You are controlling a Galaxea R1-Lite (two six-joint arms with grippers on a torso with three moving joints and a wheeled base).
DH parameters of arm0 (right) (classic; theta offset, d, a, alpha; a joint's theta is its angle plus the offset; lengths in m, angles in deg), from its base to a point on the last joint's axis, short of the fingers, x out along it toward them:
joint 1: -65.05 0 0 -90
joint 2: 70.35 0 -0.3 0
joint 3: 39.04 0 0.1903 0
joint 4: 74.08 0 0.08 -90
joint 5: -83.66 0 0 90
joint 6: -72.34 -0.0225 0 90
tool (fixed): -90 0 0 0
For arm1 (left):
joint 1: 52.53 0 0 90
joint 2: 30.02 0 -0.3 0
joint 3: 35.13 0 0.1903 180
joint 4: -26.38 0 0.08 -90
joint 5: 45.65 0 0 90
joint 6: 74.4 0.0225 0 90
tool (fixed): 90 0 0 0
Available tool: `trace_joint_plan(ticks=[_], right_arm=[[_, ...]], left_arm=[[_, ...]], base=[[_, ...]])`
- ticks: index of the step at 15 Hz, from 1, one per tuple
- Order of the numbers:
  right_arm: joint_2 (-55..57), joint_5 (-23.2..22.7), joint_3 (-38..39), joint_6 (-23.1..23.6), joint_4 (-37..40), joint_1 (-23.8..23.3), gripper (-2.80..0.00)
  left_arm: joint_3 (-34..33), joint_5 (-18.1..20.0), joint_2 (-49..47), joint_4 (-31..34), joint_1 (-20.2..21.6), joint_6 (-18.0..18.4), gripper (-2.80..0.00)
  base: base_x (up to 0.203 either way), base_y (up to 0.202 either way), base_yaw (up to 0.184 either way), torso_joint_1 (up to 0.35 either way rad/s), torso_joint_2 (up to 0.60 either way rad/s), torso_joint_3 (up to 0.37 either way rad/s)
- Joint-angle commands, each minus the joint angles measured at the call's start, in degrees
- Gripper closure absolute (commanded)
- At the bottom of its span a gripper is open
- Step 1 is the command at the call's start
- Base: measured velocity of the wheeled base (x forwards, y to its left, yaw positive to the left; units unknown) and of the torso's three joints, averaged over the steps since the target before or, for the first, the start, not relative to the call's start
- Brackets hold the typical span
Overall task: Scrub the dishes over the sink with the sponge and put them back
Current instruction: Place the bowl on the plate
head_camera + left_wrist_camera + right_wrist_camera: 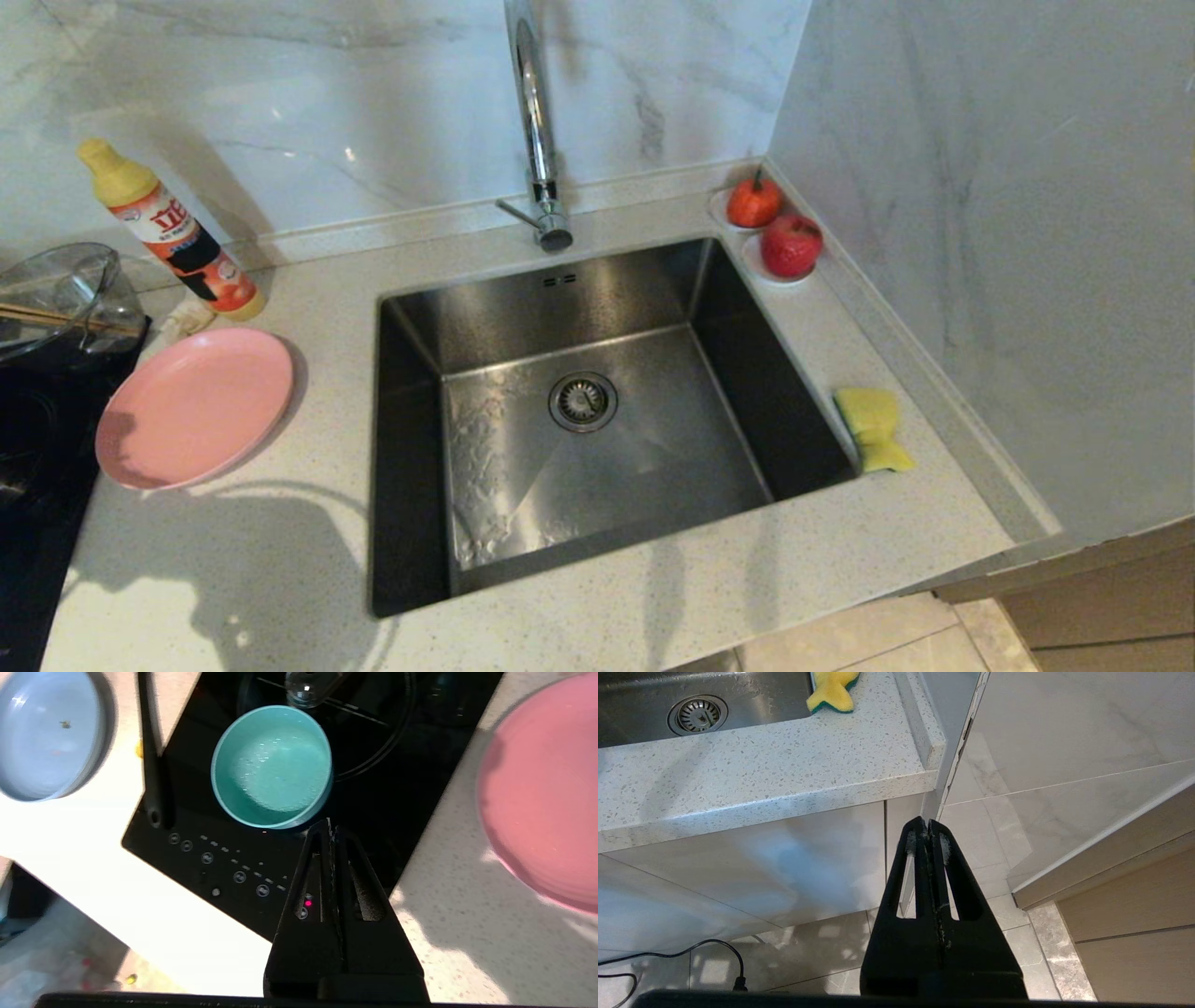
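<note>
1. Dishes: pink plate (193,407) lies flat on the desk (653,597), left of the sink (597,411), its left rim at the edge of the black cooktop (37,448).
2. Teal bowl (272,765) stands upright on the cooktop in the left wrist view, a film of suds or water inside. Not visible from the head view.
3. Sponge (873,428) lies on the desk just right of the sink's right rim, yellow face up; green layer shows underneath in the right wrist view.
4. Sink holds no dishes, round drain strainer (583,401) in the floor, wet patches on the left of the floor. Chrome tap (537,121) stands behind it.
5. Left tool (330,828): fingers together, holding nothing, above the cooktop controls, tip just beside the teal bowl's rim.
6. Right tool (927,826): fingers together, holding nothing, parked low in front of the desk edge, over the floor tiles.
7. Other items: detergent bottle (173,231) behind the plate, glass bowl (65,294) with chopsticks at far left, two red fruit-like items (773,229) in the back right corner, pale blue bowl (46,735) beyond the cooktop in the left wrist view.
</note>
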Motion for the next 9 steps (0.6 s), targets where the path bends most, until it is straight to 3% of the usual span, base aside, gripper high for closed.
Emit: trace_joint_plan(ticks=[1, 6, 7, 9], right_arm=[[0.1, 0.0, 0.0, 0.0, 0.0, 0.0, 0.0], [0.1, 0.0, 0.0, 0.0, 0.0, 0.0, 0.0], [0.1, 0.0, 0.0, -0.1, 0.0, 0.0, 0.0], [0.1, 0.0, 0.0, 0.0, 0.0, 0.0, 0.0]], left_arm=[[0.8, 2.0, -2.1, 0.5, 1.6, 0.3, 0.0], [3.2, 4.8, -7.8, 0.7, 4.2, 2.4, 0.0], [3.7, 4.8, -9.8, 0.7, 4.4, 3.0, -2.8], [4.5, 5.0, -12.9, 0.8, 4.4, 4.7, -2.8]], base=[[0.0, 0.0, 0.0, 0.0, 0.0, 0.0], [0.0, 0.0, 0.0, 0.0, 0.0, 0.0], [0.0, 0.0, 0.0, 0.0, 0.0, 0.0], [0.0, 0.0, 0.0, 0.0, 0.0, 0.0]])
